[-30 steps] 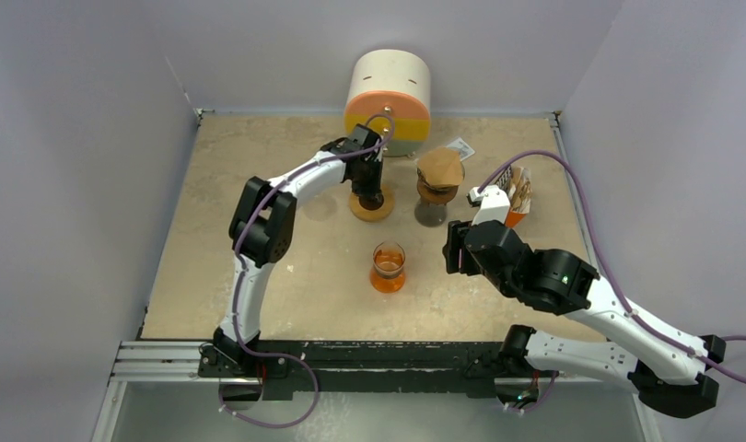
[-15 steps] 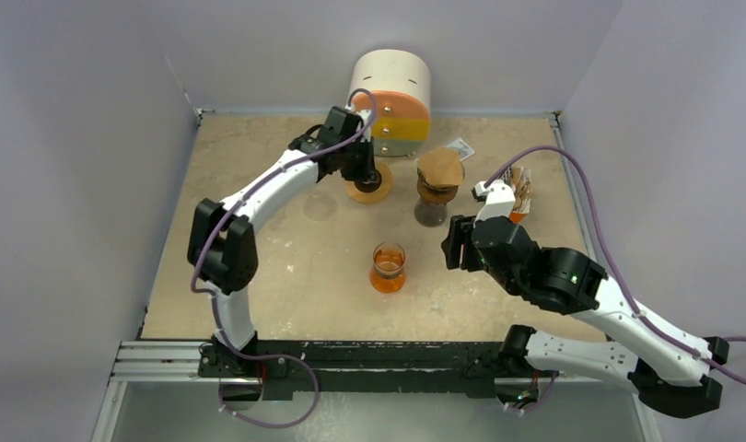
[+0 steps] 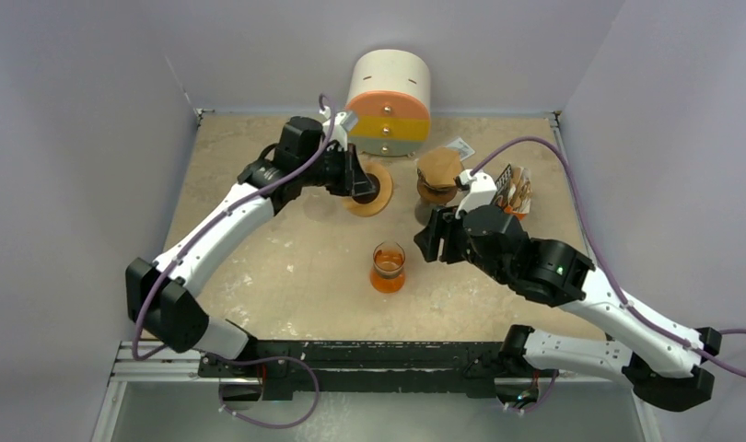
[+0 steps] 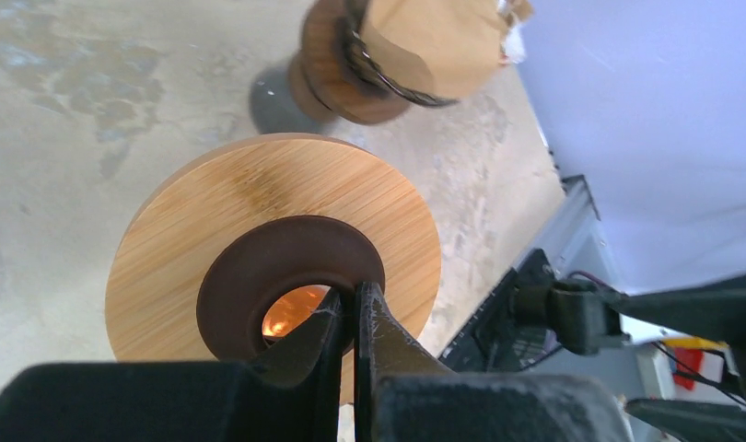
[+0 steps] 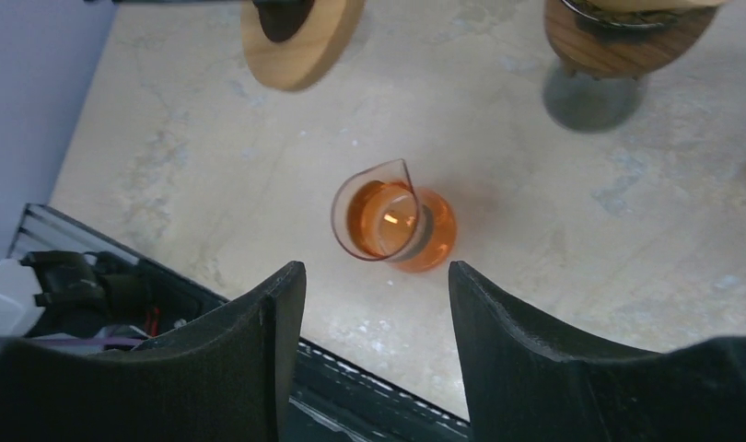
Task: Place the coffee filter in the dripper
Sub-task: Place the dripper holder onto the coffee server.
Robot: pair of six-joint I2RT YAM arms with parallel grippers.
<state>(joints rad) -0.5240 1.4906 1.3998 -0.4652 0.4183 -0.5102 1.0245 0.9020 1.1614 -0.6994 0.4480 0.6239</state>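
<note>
The dripper (image 3: 378, 189), a bamboo disc with a dark brown ring, hangs tilted on its edge above the table. My left gripper (image 3: 358, 180) is shut on the dark ring's rim (image 4: 353, 293). The brown paper coffee filter (image 3: 440, 168) sits on a wooden stand with a wire ring (image 4: 351, 64), just right of the dripper. My right gripper (image 3: 431, 241) stands open and empty beside that stand, with the orange glass carafe (image 5: 392, 226) on the table beyond its fingertips. In the right wrist view the dripper (image 5: 300, 37) is at top left and the stand (image 5: 627, 37) at top right.
A white, orange and yellow cylinder (image 3: 390, 90) stands at the back wall. A small packet holder (image 3: 517, 191) and a white card (image 3: 460, 147) lie at the back right. Walls close in the table on three sides.
My left arm has lifted the dripper off the table, tipped it onto its edge and swung outward to the left. My right gripper has moved left and toward the filter stand.
</note>
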